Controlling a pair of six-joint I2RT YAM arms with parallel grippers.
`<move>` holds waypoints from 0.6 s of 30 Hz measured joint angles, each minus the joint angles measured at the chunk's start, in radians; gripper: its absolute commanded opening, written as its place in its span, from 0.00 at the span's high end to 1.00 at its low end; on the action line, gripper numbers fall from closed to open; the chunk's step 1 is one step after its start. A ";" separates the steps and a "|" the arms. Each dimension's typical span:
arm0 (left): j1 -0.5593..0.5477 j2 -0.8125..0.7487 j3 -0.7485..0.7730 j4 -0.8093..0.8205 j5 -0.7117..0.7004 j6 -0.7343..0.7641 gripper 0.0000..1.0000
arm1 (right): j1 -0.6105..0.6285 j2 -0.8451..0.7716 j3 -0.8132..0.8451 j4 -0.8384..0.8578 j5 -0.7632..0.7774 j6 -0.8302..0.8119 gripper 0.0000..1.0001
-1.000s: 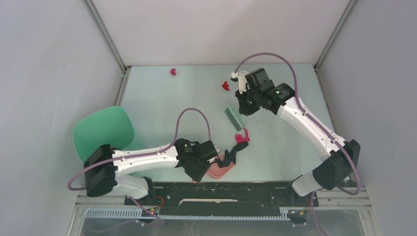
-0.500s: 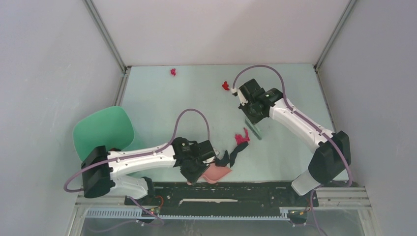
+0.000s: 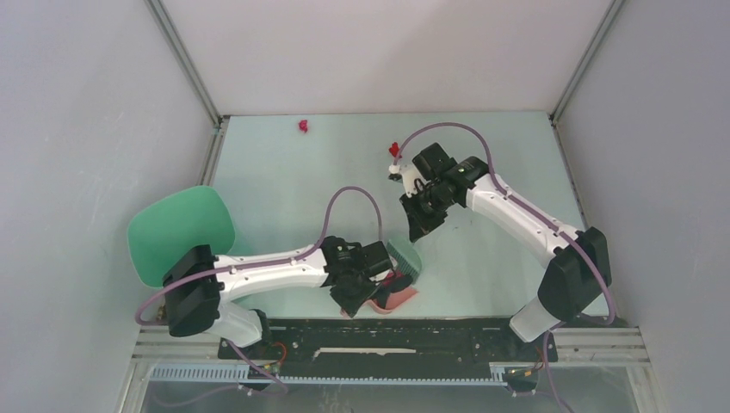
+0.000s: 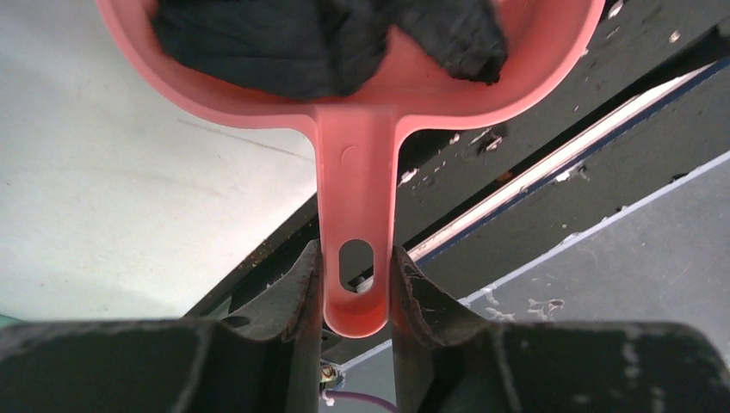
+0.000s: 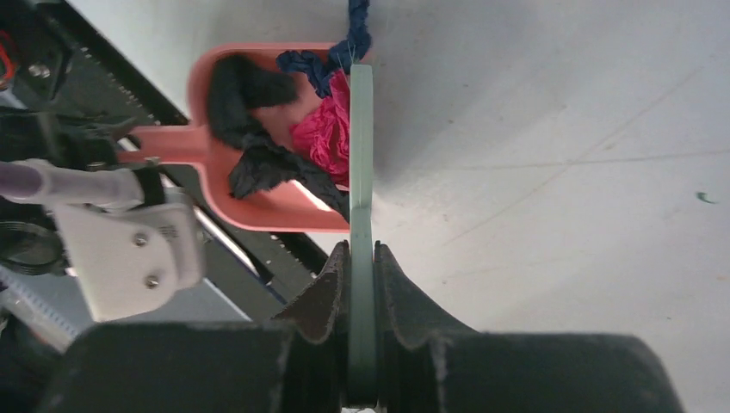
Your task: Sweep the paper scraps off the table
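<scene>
both grip tools: left gripper (image 4: 355,265) pinches the dustpan (image 4: 360,163) handle, right gripper (image 5: 361,258) the brush (image 5: 361,146) touching paper scraps (image 5: 322,131).

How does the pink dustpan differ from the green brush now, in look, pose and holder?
Colour: the dustpan is salmon pink, the brush pale green.
Shape: the dustpan is a rounded scoop with a handle; the brush appears as a thin strip, edge-on.
Holder: the left gripper clamps the dustpan's handle, the right gripper clamps the brush.
Load: the dustpan carries paper scraps; the brush stands at its mouth.
Both are gripped.
</scene>
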 measured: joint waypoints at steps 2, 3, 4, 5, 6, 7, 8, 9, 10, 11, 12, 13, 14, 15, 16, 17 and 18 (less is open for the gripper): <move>0.000 0.012 0.016 0.009 -0.010 0.000 1.00 | 0.004 0.000 0.000 -0.004 -0.037 0.005 1.00; 0.000 0.018 0.026 0.014 -0.016 0.000 1.00 | 0.004 0.000 0.000 -0.005 -0.050 0.005 1.00; 0.000 0.023 0.034 0.020 -0.018 0.000 1.00 | 0.003 0.000 0.000 -0.007 -0.060 0.006 1.00; 0.000 0.025 0.040 0.027 -0.020 0.000 1.00 | 0.001 0.000 0.000 -0.008 -0.070 0.006 1.00; 0.000 0.025 0.043 0.034 -0.021 0.000 1.00 | -0.002 -0.002 0.000 -0.011 -0.076 0.006 1.00; 0.000 0.025 0.043 0.039 -0.022 -0.001 1.00 | -0.007 -0.004 0.002 -0.018 -0.079 0.006 1.00; 0.000 0.025 0.043 0.040 -0.026 -0.001 1.00 | -0.014 -0.008 0.006 -0.027 -0.080 0.004 1.00; 0.000 0.024 0.043 0.039 -0.032 -0.002 1.00 | -0.020 -0.012 0.013 -0.038 -0.079 0.003 1.00; 0.000 0.022 0.042 0.040 -0.040 -0.003 1.00 | -0.028 -0.013 0.034 -0.060 -0.073 0.001 1.00; 0.000 0.013 0.039 0.042 -0.050 -0.006 1.00 | -0.032 -0.014 0.053 -0.076 -0.068 -0.001 1.00; 0.000 0.002 0.036 0.042 -0.059 -0.010 1.00 | -0.036 -0.014 0.090 -0.101 -0.059 -0.005 1.00; 0.000 -0.017 0.030 0.044 -0.069 -0.011 1.00 | -0.039 -0.014 0.117 -0.115 -0.053 -0.008 1.00; 0.000 -0.037 0.024 0.045 -0.074 -0.012 1.00 | -0.042 -0.014 0.159 -0.137 -0.041 -0.010 1.00; 0.000 -0.062 0.016 0.046 -0.081 -0.015 1.00 | -0.043 -0.014 0.195 -0.148 -0.029 -0.014 1.00; 0.000 -0.082 0.010 0.047 -0.088 -0.019 1.00 | -0.044 -0.016 0.230 -0.151 -0.013 -0.018 1.00; 0.000 -0.101 0.004 0.047 -0.093 -0.021 1.00 | -0.044 -0.022 0.254 -0.150 0.005 -0.022 1.00; 0.000 -0.119 -0.003 0.050 -0.098 -0.027 1.00 | -0.044 -0.028 0.267 -0.150 0.021 -0.026 1.00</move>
